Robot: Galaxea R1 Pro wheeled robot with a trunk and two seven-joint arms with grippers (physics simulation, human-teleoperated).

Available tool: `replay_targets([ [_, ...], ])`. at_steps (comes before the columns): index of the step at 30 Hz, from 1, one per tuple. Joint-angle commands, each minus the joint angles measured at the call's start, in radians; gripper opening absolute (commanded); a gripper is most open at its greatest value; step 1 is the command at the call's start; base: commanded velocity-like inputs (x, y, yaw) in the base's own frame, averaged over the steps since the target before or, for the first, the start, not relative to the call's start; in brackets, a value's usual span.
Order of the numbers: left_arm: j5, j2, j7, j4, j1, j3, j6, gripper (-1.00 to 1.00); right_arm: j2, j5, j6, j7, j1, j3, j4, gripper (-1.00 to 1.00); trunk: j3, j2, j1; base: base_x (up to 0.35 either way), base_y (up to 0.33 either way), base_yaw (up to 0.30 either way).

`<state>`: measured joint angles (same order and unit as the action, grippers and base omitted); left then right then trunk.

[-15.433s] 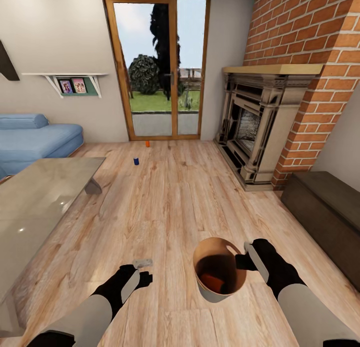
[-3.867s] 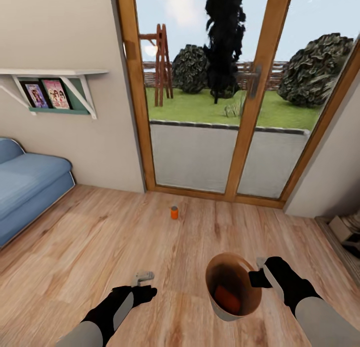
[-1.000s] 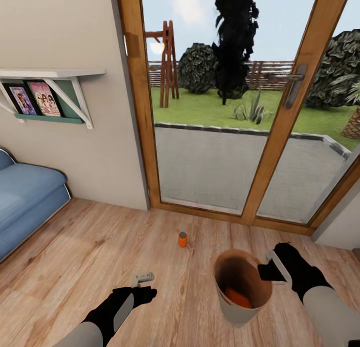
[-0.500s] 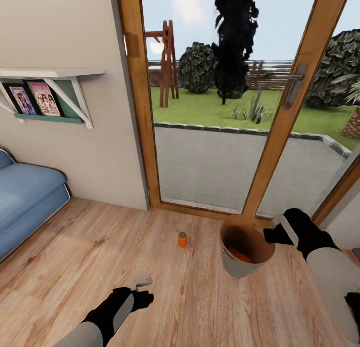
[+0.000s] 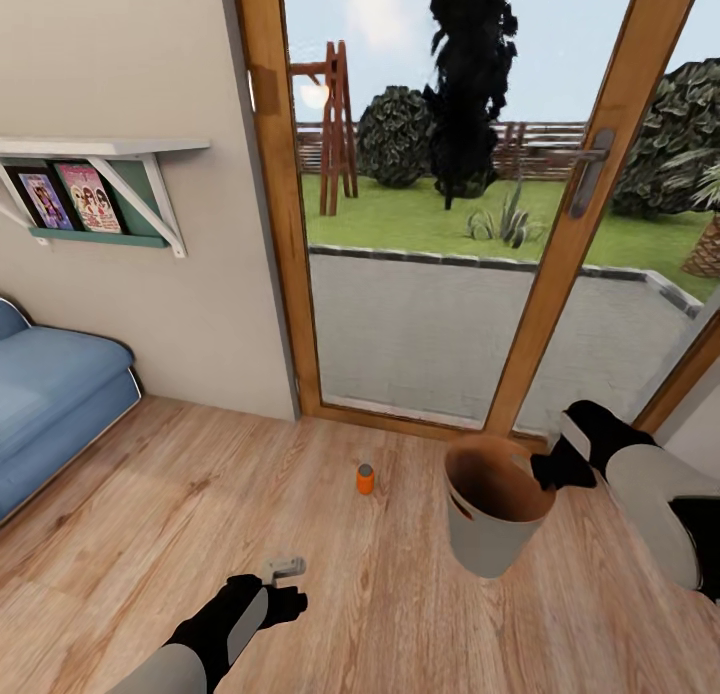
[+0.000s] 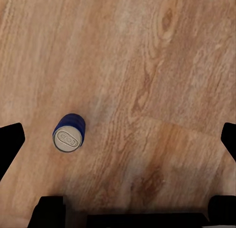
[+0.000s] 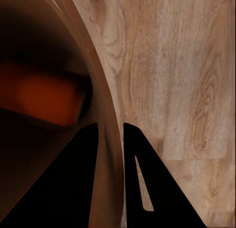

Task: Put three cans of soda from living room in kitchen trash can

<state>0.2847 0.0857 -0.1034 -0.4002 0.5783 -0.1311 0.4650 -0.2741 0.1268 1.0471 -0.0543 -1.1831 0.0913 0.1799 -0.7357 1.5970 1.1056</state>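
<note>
Orange can (image 7: pixel 42 97) blurred inside bin (image 7: pixel 105 119).

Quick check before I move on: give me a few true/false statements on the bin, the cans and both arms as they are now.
1. The right gripper has its jaws pinched on the trash can rim. True.
2. An orange can stands upright on the plank floor. True.
3. The blue can is held in the left gripper. False: it stands on the floor, jaws open and apart from it.
4. The bin rests flat on the floor. False: it hangs tilted from the right gripper.
</note>
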Motion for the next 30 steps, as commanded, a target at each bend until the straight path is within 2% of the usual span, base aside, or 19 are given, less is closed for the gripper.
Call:
replay_targets([
  [1,0.000,0.000,0.000,0.000,0.000,0.000,0.000,1.00,0.001,0.018,0.000,-0.005,-0.001,-0.002,-0.002,-1.00,0.000,0.000,0.000,0.000,0.000,0.000],
  [3,0.001,0.000,-0.001,0.000,0.000,0.000,0.000,1.00,0.002,0.018,0.000,-0.004,-0.001,0.023,-0.001,-1.00,0.000,0.000,0.000,0.000,0.000,0.000],
  [7,0.001,0.000,-0.003,0.000,0.000,0.001,0.000,1.00,0.004,0.016,0.000,-0.002,0.001,0.039,0.001,-1.00,0.000,0.000,0.000,0.000,0.000,0.000],
  [19,0.001,0.000,-0.004,0.000,0.000,0.000,-0.001,1.00,0.015,0.016,-0.003,0.000,0.053,0.044,-0.009,-1.00,0.000,0.000,0.000,0.000,0.000,0.000],
  [21,0.001,0.000,-0.004,0.000,0.000,0.000,-0.001,1.00,0.023,0.016,-0.023,0.000,0.070,0.044,-0.010,-1.00,0.000,0.000,0.000,0.000,0.000,0.000],
  [25,0.000,0.000,-0.005,0.000,0.000,-0.001,-0.001,1.00,0.038,0.017,-0.115,0.000,0.135,0.044,-0.012,-1.00,0.000,0.000,0.000,0.000,0.000,0.000],
  [30,-0.001,0.000,-0.004,0.001,0.000,-0.001,-0.001,1.00,0.058,0.015,-0.152,0.000,0.188,0.045,-0.010,-1.00,0.000,0.000,0.000,0.000,0.000,0.000],
])
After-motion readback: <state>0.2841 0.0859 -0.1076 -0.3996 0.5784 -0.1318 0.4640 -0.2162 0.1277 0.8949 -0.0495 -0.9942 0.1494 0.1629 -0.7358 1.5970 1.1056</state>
